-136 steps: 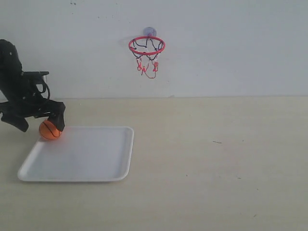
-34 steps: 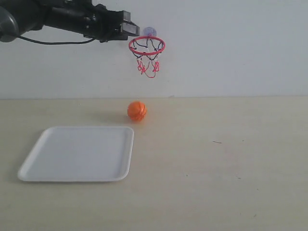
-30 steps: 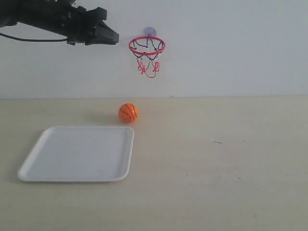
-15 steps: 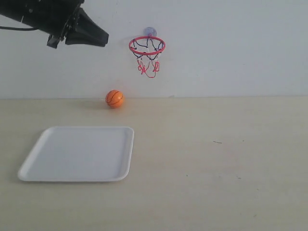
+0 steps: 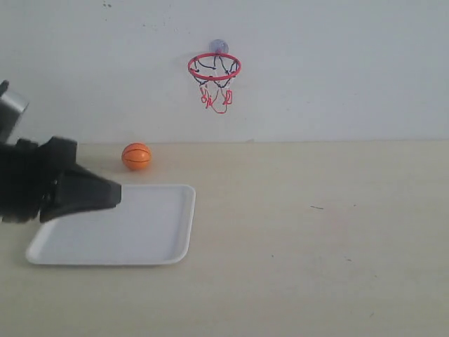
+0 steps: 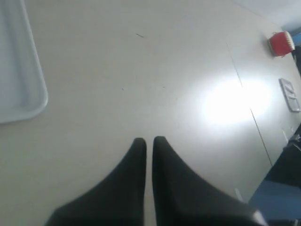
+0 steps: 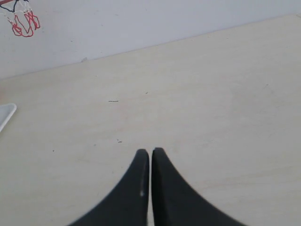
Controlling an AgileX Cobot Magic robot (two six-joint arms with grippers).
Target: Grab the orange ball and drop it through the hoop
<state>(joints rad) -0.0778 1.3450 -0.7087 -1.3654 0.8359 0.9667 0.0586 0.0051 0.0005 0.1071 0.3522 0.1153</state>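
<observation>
The orange ball (image 5: 137,156) lies on the table by the wall, just beyond the far edge of the white tray (image 5: 154,239). The hoop (image 5: 214,67), red ring with string net and bluish suction cup, hangs on the wall above and to the ball's right; its net (image 7: 21,23) shows in a corner of the right wrist view. My left gripper (image 5: 112,196) is well above the table, shut and empty, fingers nearly touching (image 6: 149,141). My right gripper (image 7: 150,153) is shut with nothing in it, above bare table; the exterior view does not show it.
The tray's rounded corner (image 6: 28,94) appears in the left wrist view. A red object (image 6: 281,43) and a flat grey device (image 6: 289,94) lie far off at the table's edge. A small dark mark (image 5: 317,207) sits on the tabletop.
The ball, held 4.5 s ago, has since rolled left along the wall side of the table. My left arm has swung away from beside the hoop.
</observation>
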